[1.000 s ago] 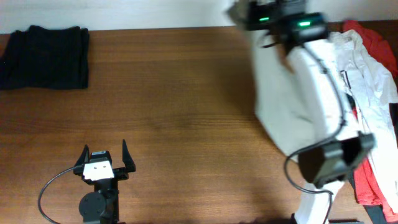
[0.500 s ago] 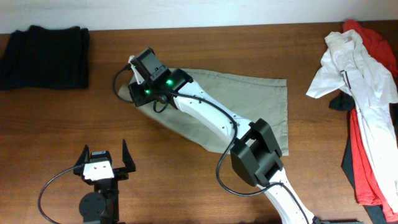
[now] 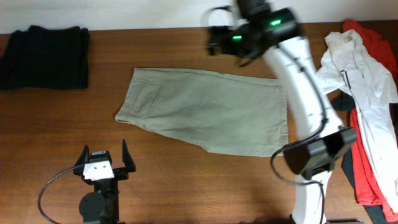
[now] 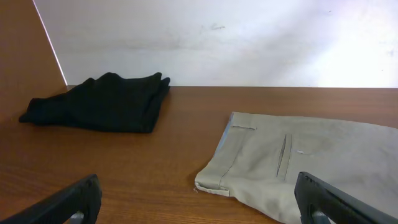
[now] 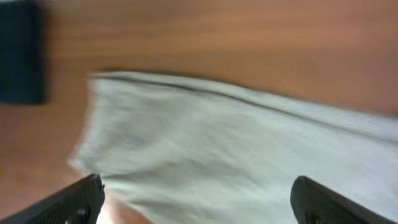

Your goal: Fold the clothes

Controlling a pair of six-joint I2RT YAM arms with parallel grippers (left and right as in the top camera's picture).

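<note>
Nearest the robot, the left gripper sits on the near side of the khaki piece, off its waistband corner. Its fingers are spread wide with nothing between them, and it is well apart from the cloth.

The khaki piece lies spread flat on the table, with its waistband at the left end and its hem at the right. It looks ready for a fold, but the right arm has only just laid it out and is moving away, with that fold still to be made.

To do it well, each gripper should pinch one corner of the same short end and catch every layer. The end should be lifted only slightly and carried level to the other end so the edges meet square. The long near edge runs slantwise, so the seams need to be lined up before letting go.

Over the far edge of the khaki piece hangs the right gripper. Its own view is blurred, but the fingers show wide apart and empty above the cloth.

A folded black garment lies beyond the khaki piece's far-left corner. The white garment and the red garment are heaped past its right end.
</note>
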